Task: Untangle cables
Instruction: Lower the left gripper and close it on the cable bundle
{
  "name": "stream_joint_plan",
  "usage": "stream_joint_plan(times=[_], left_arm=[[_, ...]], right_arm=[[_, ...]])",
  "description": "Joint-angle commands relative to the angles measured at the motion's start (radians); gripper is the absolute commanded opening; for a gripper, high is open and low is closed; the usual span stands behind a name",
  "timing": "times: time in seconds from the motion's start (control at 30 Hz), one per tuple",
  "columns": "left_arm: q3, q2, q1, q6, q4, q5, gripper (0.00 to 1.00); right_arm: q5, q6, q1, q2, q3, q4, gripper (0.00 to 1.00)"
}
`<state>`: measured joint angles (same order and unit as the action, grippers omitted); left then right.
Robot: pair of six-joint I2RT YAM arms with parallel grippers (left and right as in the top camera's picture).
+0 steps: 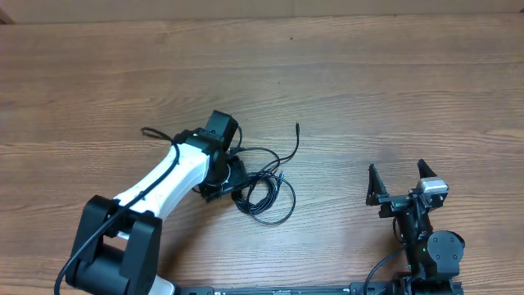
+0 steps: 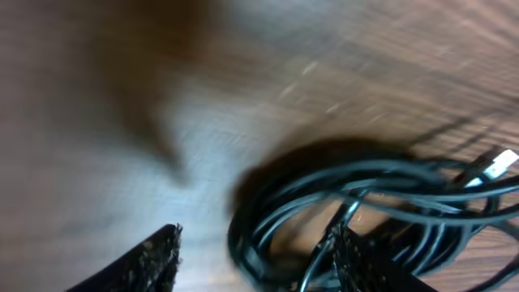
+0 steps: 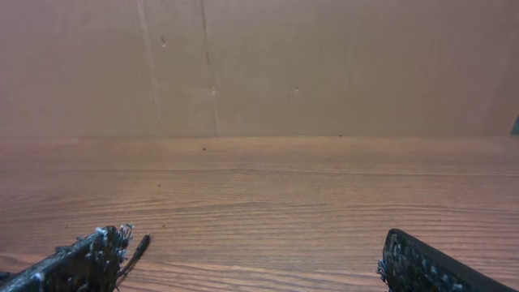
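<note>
The cables point(image 1: 268, 194) lie as a tangled coil of thin black wires on the wooden table, just left of center. One strand runs up to a plug end point(image 1: 297, 125), and another point(image 1: 150, 131) loops out past the left arm. My left gripper point(image 1: 228, 179) is down at the coil's left edge. In the left wrist view its fingers point(image 2: 255, 261) are open, with the coiled cables point(image 2: 365, 188) between them and around the right finger. A metal plug point(image 2: 500, 162) shows at the right. My right gripper point(image 1: 399, 179) is open and empty, away from the coil at the lower right point(image 3: 259, 268).
The wooden table point(image 1: 393, 82) stretches wide beyond the cables. In the right wrist view a thin black cable tip point(image 3: 138, 247) lies by the left finger, and a brown wall point(image 3: 324, 65) stands behind the table's far edge.
</note>
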<state>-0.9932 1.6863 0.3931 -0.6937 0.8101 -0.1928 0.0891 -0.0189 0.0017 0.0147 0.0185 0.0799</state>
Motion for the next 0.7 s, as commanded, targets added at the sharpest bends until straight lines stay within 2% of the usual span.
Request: stream_joint_plan(times=[0.0,0.1,0.23,0.53,0.67], left_arm=[[-0.014,0.026,0.024,0.272,-0.060,0.035,0.64],[-0.013,0.041,0.033,0.380,-0.093,0.124,0.61],[-0.012,0.053,0.034,0.493,-0.105,0.227,0.52],[-0.007,0.055,0.042,0.646,-0.105,0.105,0.53],[-0.002,0.055,0.042,0.646,-0.120,0.106,0.43]], right_arm=[[-0.009,-0.001,0.002,-0.012,-0.011,-0.003,1.00],[-0.009,-0.001,0.002,-0.012,-0.011,-0.003,1.00],[-0.009,-0.001,0.002,-0.012,-0.011,-0.003,1.00],[-0.009,-0.001,0.002,-0.012,-0.011,-0.003,1.00],[-0.009,-0.001,0.002,-0.012,-0.011,-0.003,1.00]])
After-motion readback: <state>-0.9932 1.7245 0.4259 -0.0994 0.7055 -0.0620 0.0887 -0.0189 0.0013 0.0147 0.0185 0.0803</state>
